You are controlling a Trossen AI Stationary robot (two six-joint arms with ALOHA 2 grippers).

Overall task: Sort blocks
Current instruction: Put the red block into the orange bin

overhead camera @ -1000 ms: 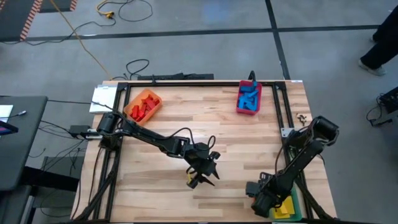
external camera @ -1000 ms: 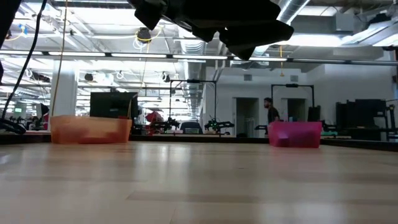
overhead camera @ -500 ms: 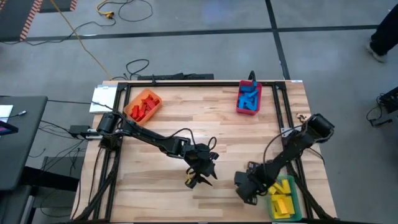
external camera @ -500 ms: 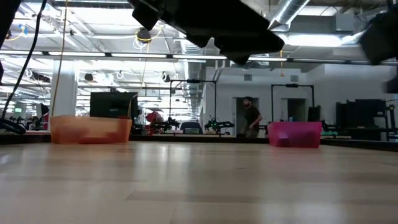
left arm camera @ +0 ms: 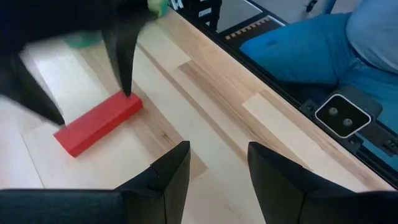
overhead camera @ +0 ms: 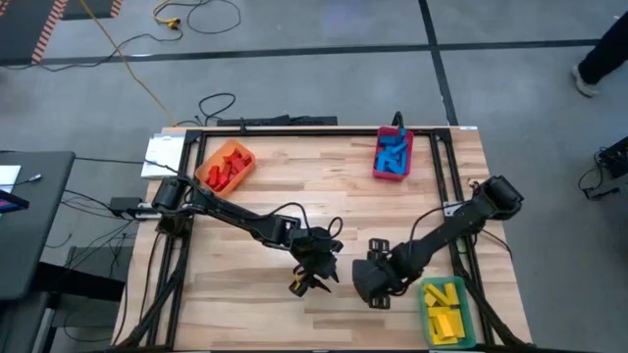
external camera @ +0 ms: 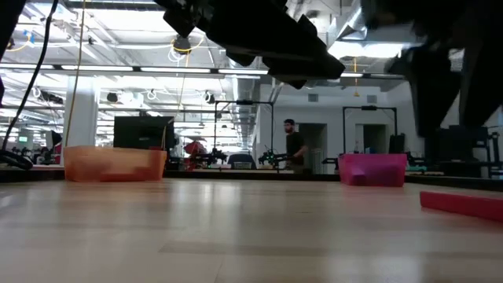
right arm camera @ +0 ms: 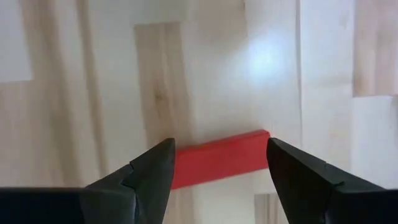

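One red block [right arm camera: 219, 159] lies below the right end effector's [right arm camera: 217, 163] open fingers, apparently untouched.

table [overhead camera: 294, 186]: pale wood, smooth | red block [right arm camera: 219, 158]: matt plastic | bins [external camera: 115, 163]: translucent plastic

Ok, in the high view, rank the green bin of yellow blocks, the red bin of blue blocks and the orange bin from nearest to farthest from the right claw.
1. Green bin of yellow blocks: just beside the right claw, at the table's near right corner.
2. Red bin of blue blocks: at the far edge, right of centre.
3. Orange bin: far left corner, well across the table.
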